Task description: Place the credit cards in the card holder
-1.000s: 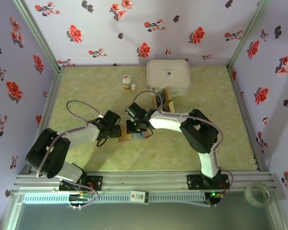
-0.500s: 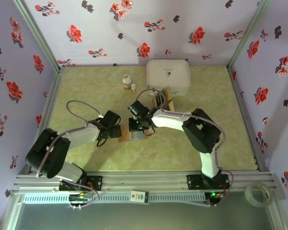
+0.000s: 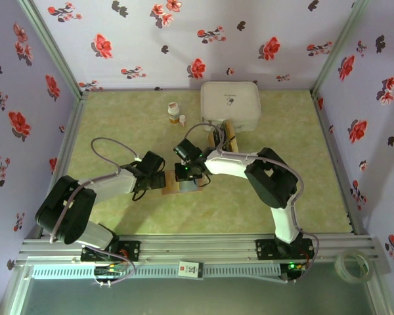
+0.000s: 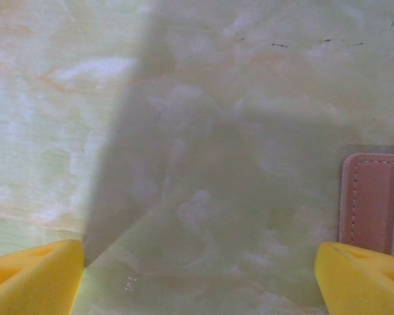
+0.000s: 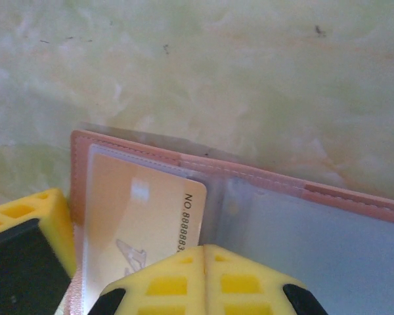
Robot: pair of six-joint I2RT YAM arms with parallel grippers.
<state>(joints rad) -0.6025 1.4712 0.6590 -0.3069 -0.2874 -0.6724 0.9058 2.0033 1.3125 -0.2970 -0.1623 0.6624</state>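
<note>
Caught only a slight sideways shift of the right hand (image 3: 187, 172) and its forearm since half a second before, a touch farther left of the white box (image 3: 230, 105); found the left hand (image 3: 159, 178) and the card holder (image 3: 173, 186) where they had been. Saw the card holder lying open and flat on the counter (image 3: 118, 125), on the near side of the white box and a little to its left, well apart from it. Made out, in the right wrist view, its reddish-pink border, its grey inner side (image 5: 328, 249) and a clear sleeve over the left half. Read a tan-gold credit card (image 5: 138, 210) lodged under that sleeve, with "NO 8888" printed along one edge and a pale mark on its face. Found the right hand (image 5: 88, 282) closed, yellow fingers (image 5: 26, 216) together just above the card, gripping nothing. Found the left hand (image 4: 197, 282) released, fingertips (image 4: 33, 275) wide apart over bare counter (image 4: 184, 98), with one stitched corner of the card holder (image 4: 371, 197) just above its right fingertip in that view. Noted two small bottles (image 3: 177, 115) standing just left of the white box.
</note>
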